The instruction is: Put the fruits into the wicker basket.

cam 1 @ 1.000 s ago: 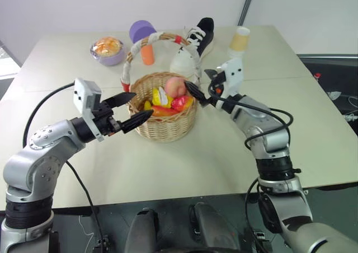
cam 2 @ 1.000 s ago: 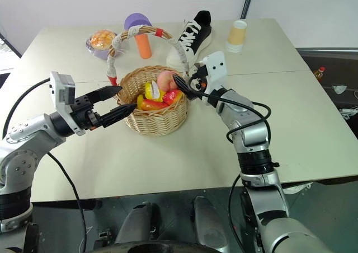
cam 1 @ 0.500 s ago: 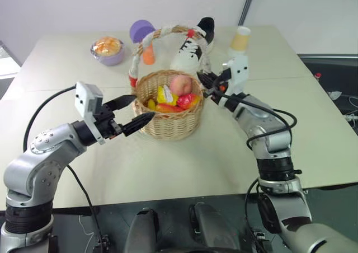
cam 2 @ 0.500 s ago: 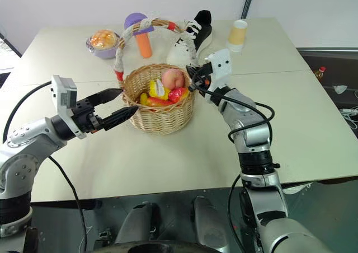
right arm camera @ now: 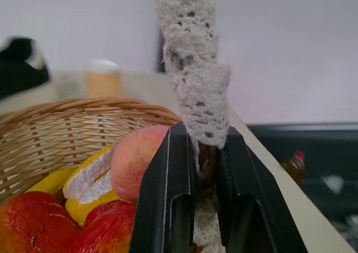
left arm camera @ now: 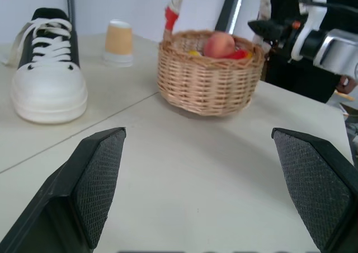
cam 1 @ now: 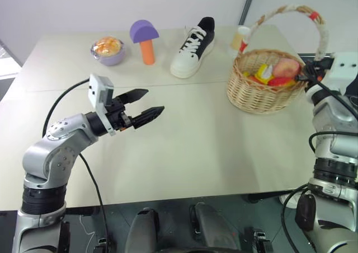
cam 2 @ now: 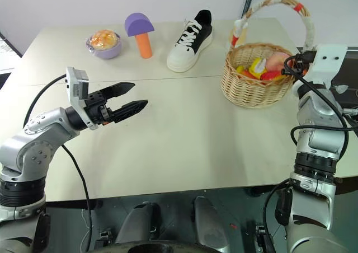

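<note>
The woven wicker basket (cam 1: pixel 262 90) has a lace-wrapped handle; the table (cam 1: pixel 190 141) looks smooth and matt.

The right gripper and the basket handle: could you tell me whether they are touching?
Touching. In the right wrist view the right gripper has its two black fingers pressed against either side of the basket handle, clamped on it.

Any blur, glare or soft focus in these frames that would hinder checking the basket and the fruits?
Left eye view: even lighting, soft shadows, wicker basket sharp. Left wrist view: basket slightly soft, left gripper fingers in the foreground. Right wrist view: right gripper and the handle it clamps are sharp, the peach softer, background blurred. No glare.
</note>
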{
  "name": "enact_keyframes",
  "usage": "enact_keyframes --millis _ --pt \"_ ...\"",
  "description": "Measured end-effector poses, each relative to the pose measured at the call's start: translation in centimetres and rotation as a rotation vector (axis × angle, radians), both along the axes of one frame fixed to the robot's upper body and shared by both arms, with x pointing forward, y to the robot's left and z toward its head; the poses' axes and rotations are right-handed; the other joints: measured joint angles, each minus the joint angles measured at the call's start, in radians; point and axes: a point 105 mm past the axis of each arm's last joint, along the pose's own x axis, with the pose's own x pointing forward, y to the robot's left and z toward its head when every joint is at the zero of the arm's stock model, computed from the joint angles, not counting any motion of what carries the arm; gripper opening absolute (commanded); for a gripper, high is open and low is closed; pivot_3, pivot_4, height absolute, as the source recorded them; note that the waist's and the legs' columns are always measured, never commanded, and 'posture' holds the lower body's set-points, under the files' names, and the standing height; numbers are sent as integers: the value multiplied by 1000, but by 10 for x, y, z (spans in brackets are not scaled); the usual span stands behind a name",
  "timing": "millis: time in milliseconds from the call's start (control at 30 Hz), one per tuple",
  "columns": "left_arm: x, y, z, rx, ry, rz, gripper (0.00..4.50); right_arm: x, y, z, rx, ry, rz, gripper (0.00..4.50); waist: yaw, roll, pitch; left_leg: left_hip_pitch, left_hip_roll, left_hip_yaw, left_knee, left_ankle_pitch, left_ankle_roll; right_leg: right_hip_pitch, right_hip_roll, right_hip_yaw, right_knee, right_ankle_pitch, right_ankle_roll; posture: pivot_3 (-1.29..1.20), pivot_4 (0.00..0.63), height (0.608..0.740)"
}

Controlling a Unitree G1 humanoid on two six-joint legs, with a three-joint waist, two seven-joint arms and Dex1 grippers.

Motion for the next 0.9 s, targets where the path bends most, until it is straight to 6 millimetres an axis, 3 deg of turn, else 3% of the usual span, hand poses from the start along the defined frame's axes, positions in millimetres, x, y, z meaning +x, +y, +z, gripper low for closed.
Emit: enact_keyframes --millis 200,433,533,667,800,900 --pt "2 0 -4 -2 15 -2 4500 -7 -5 4 -5 -33 -31 3408 3 2 1 0 0 0 0 0 0 0 0 0 1 0 0 0 150 740" --pt "11 15 -3 -12 20 59 4500 -46 -16 7 -131 6 31 3408 13 2 1 -1 -1 0 0 0 0 0 -1 0 -1 0 1 0 150 740" --pt "18 35 -7 -4 31 155 4500 -65 -10 -12 -185 106 158 3408 8 2 1 0 0 0 0 0 0 1 0 0 -1 0 1 0 150 740" --pt "25 66 -27 20 72 314 4500 -82 27 -46 -198 221 405 3408 -8 3 1 3 1 2 0 0 0 2 1 2 0 -1 1 0 150 740" --pt "24 91 -51 27 94 440 4500 -78 85 -48 -269 198 639 3408 -16 2 1 4 2 3 0 0 0 2 2 2 1 -1 1 0 150 740" --pt "20 104 -64 43 107 507 4500 -72 130 -61 -246 188 805 3408 -12 2 1 3 2 3 0 0 0 1 1 2 1 -1 1 0 150 740"
